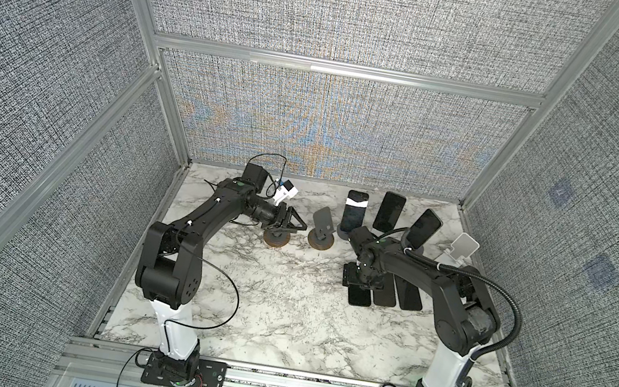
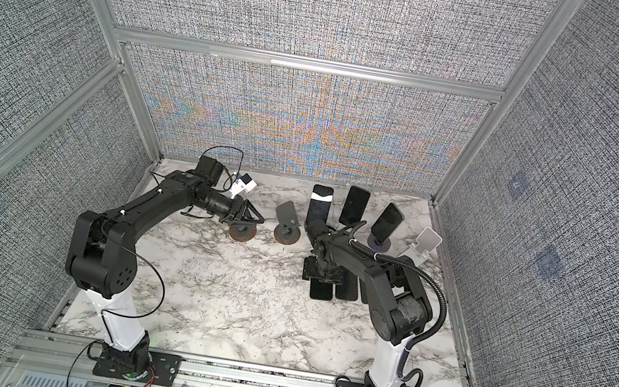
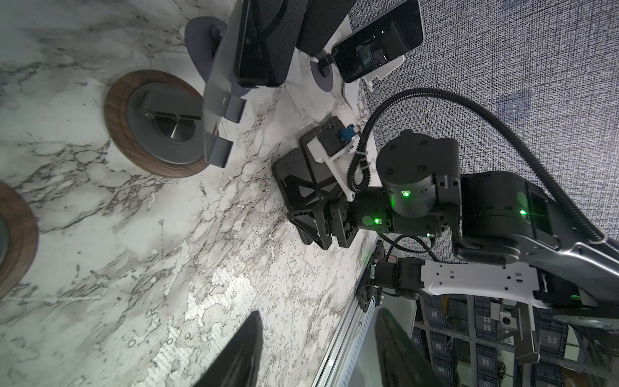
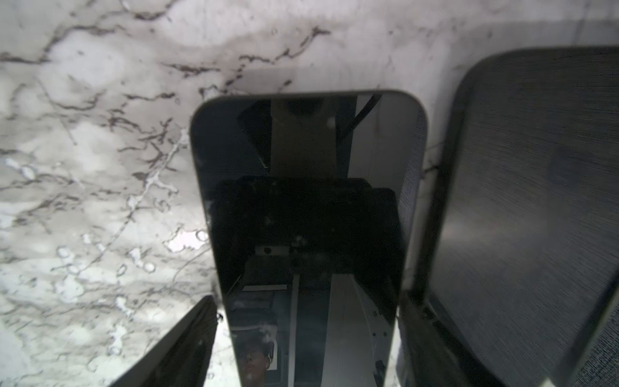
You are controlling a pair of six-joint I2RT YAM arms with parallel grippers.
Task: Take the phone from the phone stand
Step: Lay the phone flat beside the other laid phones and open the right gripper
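Straddling a phone (image 4: 301, 160) that lies flat, glass up, on the tabletop (image 1: 282, 304), the right claw (image 4: 308, 301) has its jaws spread, one finger along each long edge. Cannot tell whether either finger touches the phone. This phone is off any stand, at the left end of a row of flat phones beside the right arm.

Left claw (image 3: 318, 311): jaws part open, nothing between them, hanging just above a wood-ringed stand (image 1: 276, 240) at back left.

Counts:
- Flat phones: three ends show in both top views, the straddled one included; the arm hides the rest of the row.
- Upright phones on stands at the back: three, namely the banded phone (image 1: 354, 212), the middle phone (image 1: 390, 211) and the tilted phone (image 1: 424, 229).
- Wood-ringed stands: two, the second stand (image 1: 321, 238) bare.
- White stand (image 1: 461, 248): one, bare.

Surface is white marble with grey veins. Grey woven wall panels (image 1: 349, 11) in an aluminium frame (image 1: 344, 69) close in three sides.
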